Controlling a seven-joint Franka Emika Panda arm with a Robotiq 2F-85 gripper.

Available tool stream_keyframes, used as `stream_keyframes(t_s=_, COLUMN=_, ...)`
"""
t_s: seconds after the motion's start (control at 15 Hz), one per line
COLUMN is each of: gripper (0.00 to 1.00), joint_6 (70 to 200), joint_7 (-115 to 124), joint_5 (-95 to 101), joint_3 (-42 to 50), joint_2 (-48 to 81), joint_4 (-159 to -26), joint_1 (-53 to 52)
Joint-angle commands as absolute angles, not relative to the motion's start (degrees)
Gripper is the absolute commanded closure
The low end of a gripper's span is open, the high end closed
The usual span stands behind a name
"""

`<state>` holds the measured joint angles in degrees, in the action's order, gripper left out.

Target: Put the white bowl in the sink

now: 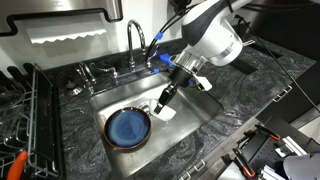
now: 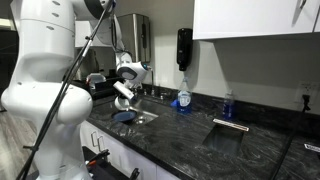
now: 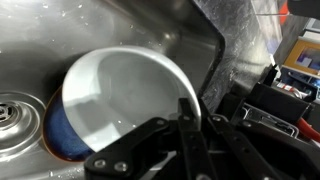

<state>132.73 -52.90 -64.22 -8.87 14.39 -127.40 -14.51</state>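
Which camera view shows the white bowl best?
The wrist view: the white bowl takes up the middle of the frame, rim clear. In an exterior view it is a small white patch; in an exterior view of the sink, too small to tell.

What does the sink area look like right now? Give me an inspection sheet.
Surface: dark marbled counter around a steel sink; no spills seen.
Job's things: bowl is held tilted low inside the sink, partly over the plate; contact cannot be told.
Clutter: blue plate lies on the sink floor near the drain.
Gripper: gripper is shut on the bowl's rim.
Cables: black cables run along the wrist; a black cable crosses the counter.
Surroundings: faucet, dish rack, blue bottle, white cabinets.
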Motion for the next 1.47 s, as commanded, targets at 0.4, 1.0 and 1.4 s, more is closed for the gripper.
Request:
stream_keyframes(t_s=0.4, gripper=0.98, joint_6=132.7, joint_7=-65.1, joint_5=-63.9, joint_3=-12.8, joint_2=24.4, joint_4=-120.8, joint_1=-13.7)
stream_keyframes(t_s=1.0, gripper=0.98, joint_6=144.0, joint_7=-69.7, joint_5=-52.7, joint_3=-14.0, joint_2=29.4, joint_4=-118.1, joint_1=-13.9)
stream_keyframes(t_s=1.4, gripper=0.98, joint_6=152.6, joint_7=-78.1, joint_5=-53.3, joint_3=-18.4, joint_2=36.7, joint_4=-114.5, joint_1=-12.4)
